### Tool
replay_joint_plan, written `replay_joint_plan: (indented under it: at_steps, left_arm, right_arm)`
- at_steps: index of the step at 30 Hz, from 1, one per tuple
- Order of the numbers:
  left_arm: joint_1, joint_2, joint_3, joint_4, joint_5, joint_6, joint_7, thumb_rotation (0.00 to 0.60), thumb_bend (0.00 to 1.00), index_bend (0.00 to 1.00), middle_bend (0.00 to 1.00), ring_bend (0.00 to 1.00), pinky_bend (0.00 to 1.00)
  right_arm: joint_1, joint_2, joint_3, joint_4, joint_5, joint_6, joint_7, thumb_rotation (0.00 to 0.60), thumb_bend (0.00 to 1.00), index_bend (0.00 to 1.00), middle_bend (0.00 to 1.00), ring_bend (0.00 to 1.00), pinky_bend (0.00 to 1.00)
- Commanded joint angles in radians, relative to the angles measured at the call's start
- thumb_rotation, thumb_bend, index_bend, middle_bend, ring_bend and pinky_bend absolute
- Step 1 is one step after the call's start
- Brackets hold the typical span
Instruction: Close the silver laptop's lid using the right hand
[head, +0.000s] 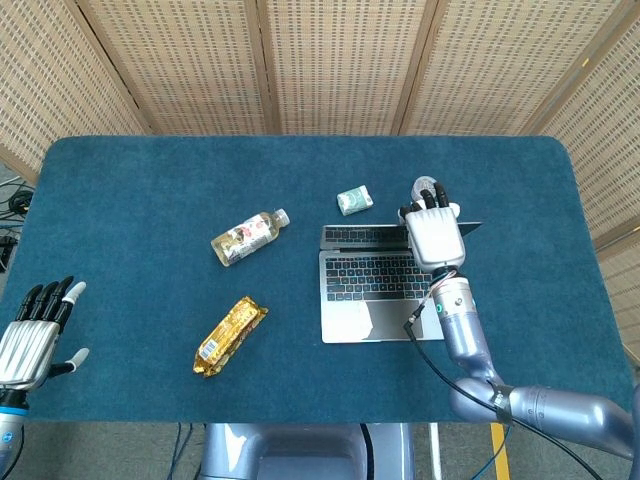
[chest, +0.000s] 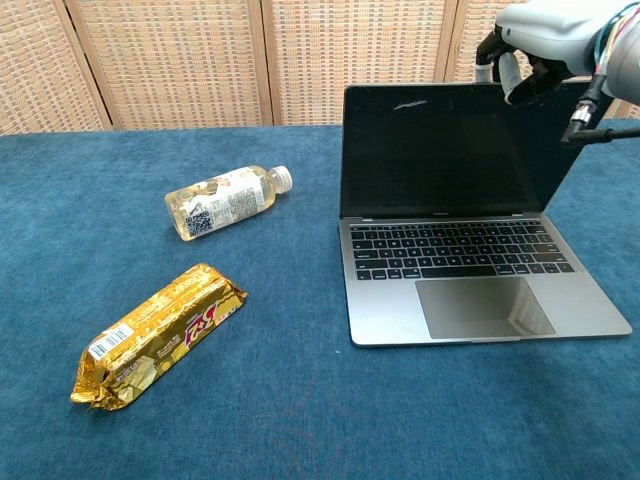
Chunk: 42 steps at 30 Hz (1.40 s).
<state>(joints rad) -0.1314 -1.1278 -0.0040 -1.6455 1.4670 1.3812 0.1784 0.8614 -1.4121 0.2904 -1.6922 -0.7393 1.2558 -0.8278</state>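
Desk (head: 150, 180): covered in dark teal cloth, backed by woven-cane screen panels.

Silver laptop (chest: 470, 290): sits on the right half of the desk, base flat, keyboard and trackpad exposed. Lid (chest: 450, 150) still raised, screen dark, standing behind the keyboard in the head view, where only a narrow strip of it shows above the keys.

Right hand (head: 432, 228): placed at the top right corner of the lid, back of the hand upward. Fingers (chest: 512, 72) curl over the top edge of the lid near its right corner and touch it; they lie close together rather than spread. The hand hooks the edge rather than enclosing it. A black cable runs along the forearm.

Left hand (head: 30, 335): at the near left edge of the desk, well apart from every item, holding nothing. Fingers (head: 48, 295) extended and slightly apart, thumb out to the side.

Bottle (chest: 225, 202): clear plastic, white cap, printed label, lying on its side left of the laptop.

Snack bar (chest: 155, 335): in gold wrapper, lying flat near the front of the desk, below the bottle.

Small green and white packet (head: 354, 201): lying on the desk just behind the laptop lid, visible in the head view only.
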Motion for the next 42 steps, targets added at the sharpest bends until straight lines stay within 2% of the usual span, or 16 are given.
replay_joint_plan:
  at_steps: [1, 17, 28, 36, 42]
  left_arm:
    - [-0.001, 0.0, 0.0, 0.0, 0.0, -0.001, 0.001, 0.6, 0.25, 0.0, 0.0, 0.0, 0.0]
    - [-0.001, -0.004, 0.006, -0.008, 0.008, 0.002, 0.022, 0.6, 0.25, 0.0, 0.0, 0.0, 0.0]
    - [0.001, -0.003, 0.007, -0.012, 0.011, 0.008, 0.025, 0.6, 0.25, 0.0, 0.0, 0.0, 0.0]
    - [0.001, 0.0, 0.009, -0.018, 0.017, 0.009, 0.024, 0.6, 0.25, 0.0, 0.0, 0.0, 0.0]
    - [0.002, 0.0, 0.013, -0.024, 0.025, 0.01, 0.026, 0.6, 0.25, 0.0, 0.0, 0.0, 0.0]
  right_arm:
    - [-0.004, 0.002, -0.006, -0.013, -0.004, 0.012, -0.009, 0.6, 0.93, 0.47, 0.48, 0.19, 0.08]
    - [-0.066, 0.007, -0.049, -0.201, -0.025, 0.185, -0.078, 0.6, 0.93, 0.48, 0.5, 0.2, 0.08]
    - [-0.112, -0.021, -0.093, -0.199, -0.041, 0.191, -0.047, 0.6, 0.93, 0.48, 0.5, 0.2, 0.08]
    - [-0.152, -0.046, -0.132, -0.21, -0.061, 0.254, -0.079, 0.6, 0.93, 0.48, 0.5, 0.2, 0.08]
    - [-0.218, -0.062, -0.185, -0.229, -0.1, 0.31, -0.061, 0.6, 0.93, 0.48, 0.5, 0.2, 0.08]
